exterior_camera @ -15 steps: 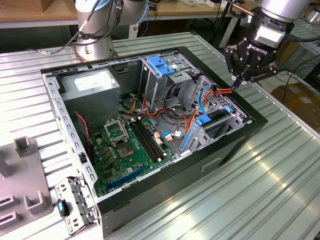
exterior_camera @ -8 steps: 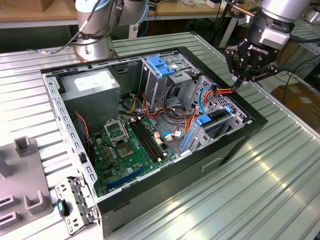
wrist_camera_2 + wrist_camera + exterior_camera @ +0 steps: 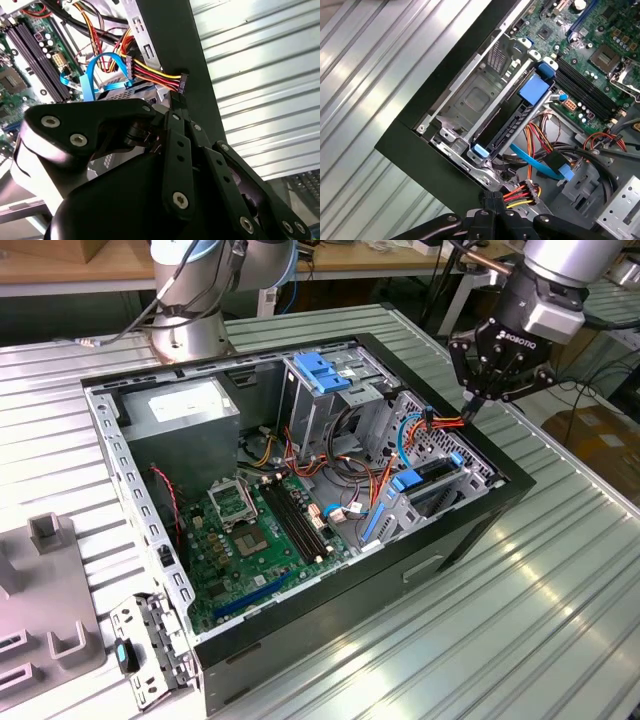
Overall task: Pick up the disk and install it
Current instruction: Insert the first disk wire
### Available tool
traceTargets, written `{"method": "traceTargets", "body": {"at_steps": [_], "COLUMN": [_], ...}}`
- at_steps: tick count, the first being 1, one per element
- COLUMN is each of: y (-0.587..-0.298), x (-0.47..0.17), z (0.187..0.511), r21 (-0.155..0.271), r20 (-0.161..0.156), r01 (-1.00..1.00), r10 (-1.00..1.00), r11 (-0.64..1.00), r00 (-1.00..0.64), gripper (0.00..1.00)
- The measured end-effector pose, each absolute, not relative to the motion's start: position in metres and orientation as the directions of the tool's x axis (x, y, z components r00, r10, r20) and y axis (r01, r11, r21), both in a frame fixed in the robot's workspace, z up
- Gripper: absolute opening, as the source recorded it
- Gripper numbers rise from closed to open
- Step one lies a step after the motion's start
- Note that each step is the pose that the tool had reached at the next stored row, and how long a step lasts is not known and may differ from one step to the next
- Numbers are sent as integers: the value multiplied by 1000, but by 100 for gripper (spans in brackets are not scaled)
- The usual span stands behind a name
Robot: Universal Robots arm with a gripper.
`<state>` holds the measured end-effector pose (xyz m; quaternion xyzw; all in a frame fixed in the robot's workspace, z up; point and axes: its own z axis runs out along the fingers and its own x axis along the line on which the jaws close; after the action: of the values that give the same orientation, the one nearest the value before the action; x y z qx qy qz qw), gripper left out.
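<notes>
The gripper (image 3: 178, 102) has its jaws drawn narrow, apparently pinching the plug (image 3: 182, 85) at their tips. The wires (image 3: 155, 74) behind the plug look short. A pull away from the case could strain them, or twist the plug out of the grip. The case wall (image 3: 175, 40) stands just beside the jaws, so any sideways drift risks a knock. Just beyond the jaws loops the blue cable (image 3: 92, 70), which could snag. Farther in, the disk (image 3: 507, 127) sits on edge in its bay (image 3: 475, 95). The free room is above the case and over the table beside it.
</notes>
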<state>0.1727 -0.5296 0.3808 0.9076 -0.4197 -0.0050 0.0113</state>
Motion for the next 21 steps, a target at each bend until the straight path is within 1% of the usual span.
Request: {"method": "traceTargets", "body": {"at_steps": [9, 10, 11, 16, 17, 18, 21], "y": [-528, -527, -527, -527, -527, -527, -527], "x": [179, 179, 179, 180, 180, 180, 181], "z": [379, 379, 379, 378, 378, 377, 374], "r21": [25, 25, 25, 24, 25, 25, 24], "r20": [1, 1, 1, 1, 1, 1, 2], "r01": [-695, -691, -684, -627, -613, -595, -546], "r10": [-695, -691, -684, -627, -614, -596, -546], "r11": [-718, -723, -729, -779, -789, -803, -838], "r00": [719, 723, 729, 779, 790, 803, 838], "gripper": [11, 11, 18, 18, 18, 25, 25]}}
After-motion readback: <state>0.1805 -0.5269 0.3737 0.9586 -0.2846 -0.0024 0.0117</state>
